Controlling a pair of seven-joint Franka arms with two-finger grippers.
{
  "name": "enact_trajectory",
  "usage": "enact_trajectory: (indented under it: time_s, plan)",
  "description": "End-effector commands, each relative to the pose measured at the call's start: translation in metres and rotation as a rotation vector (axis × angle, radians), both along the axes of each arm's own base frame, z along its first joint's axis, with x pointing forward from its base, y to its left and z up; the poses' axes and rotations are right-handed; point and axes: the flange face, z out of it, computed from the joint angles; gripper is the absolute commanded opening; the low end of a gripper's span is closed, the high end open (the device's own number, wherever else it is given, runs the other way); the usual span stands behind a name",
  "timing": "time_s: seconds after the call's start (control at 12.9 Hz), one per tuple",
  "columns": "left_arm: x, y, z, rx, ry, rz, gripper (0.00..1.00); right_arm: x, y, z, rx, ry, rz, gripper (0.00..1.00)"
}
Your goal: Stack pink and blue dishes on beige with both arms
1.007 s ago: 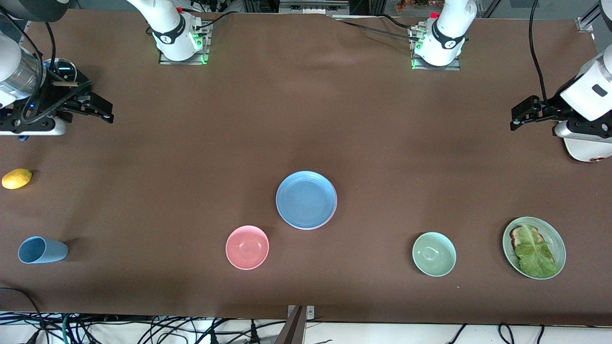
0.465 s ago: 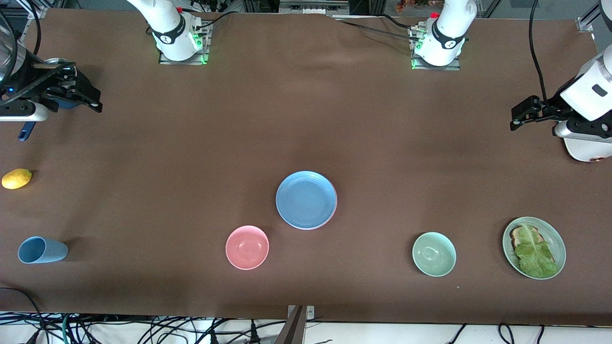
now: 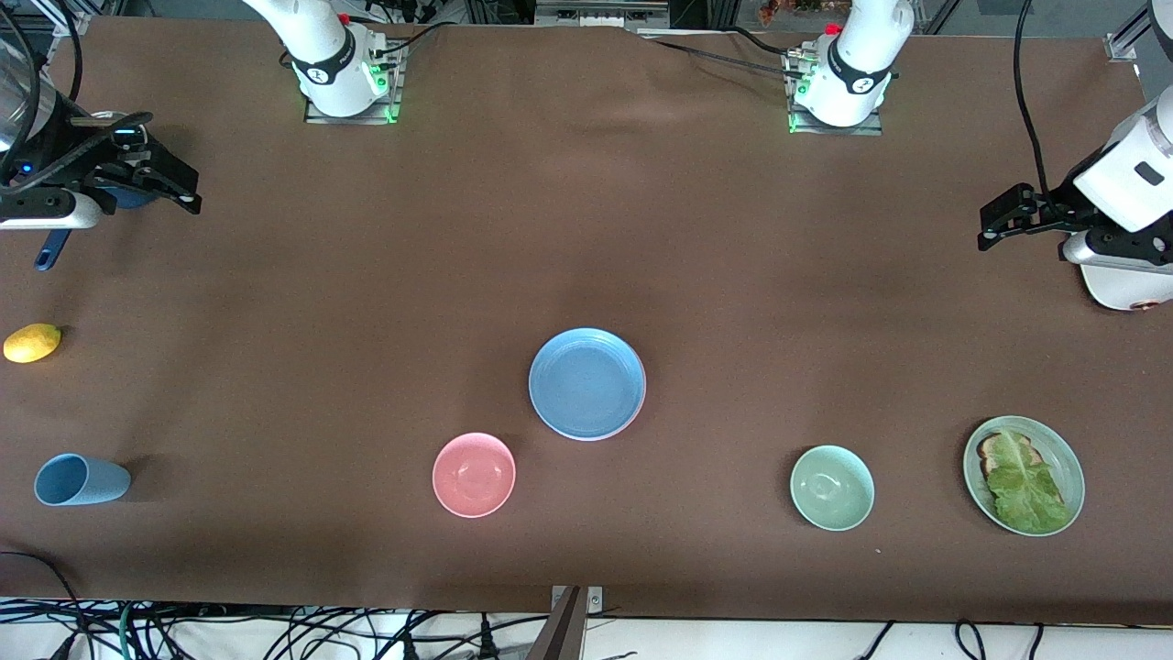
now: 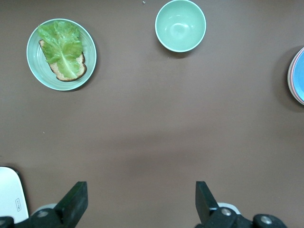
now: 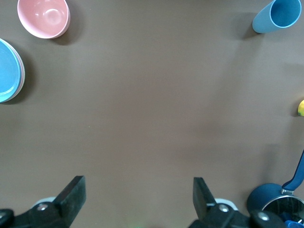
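1. The blue plate lay at mid-table on top of a stack; a thin pink rim showed under its edge in the wrist views, and the beige plate could not be made out.
2. The left gripper hung with its fingers wide apart and empty over bare cloth at the left arm's end of the table.
3. The right gripper hung with its fingers spread and empty at the right arm's end, over a blue pot.
4. A pink bowl sat just beside the stack, nearer the front camera.
5. A green bowl and a green plate bearing lettuce lay toward the left arm's end.
6. A blue cup lay on its side near a lemon at the right arm's end.
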Motion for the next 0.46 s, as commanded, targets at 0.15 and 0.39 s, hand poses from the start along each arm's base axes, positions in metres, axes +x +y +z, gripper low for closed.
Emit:
enact_trajectory:
  time_s: [0.15, 0.39]
  plan:
    - [-0.001, -0.0017, -0.0001, -0.013, -0.001, -0.017, 1.0, -0.0002, 0.0001, 0.0074, -0.017, -0.005, 0.006, 1.0]
    - [-0.001, -0.0017, -0.0001, -0.013, -0.001, -0.017, 1.0, 0.0005, -0.0005, 0.0067, -0.015, -0.005, 0.008, 1.0]
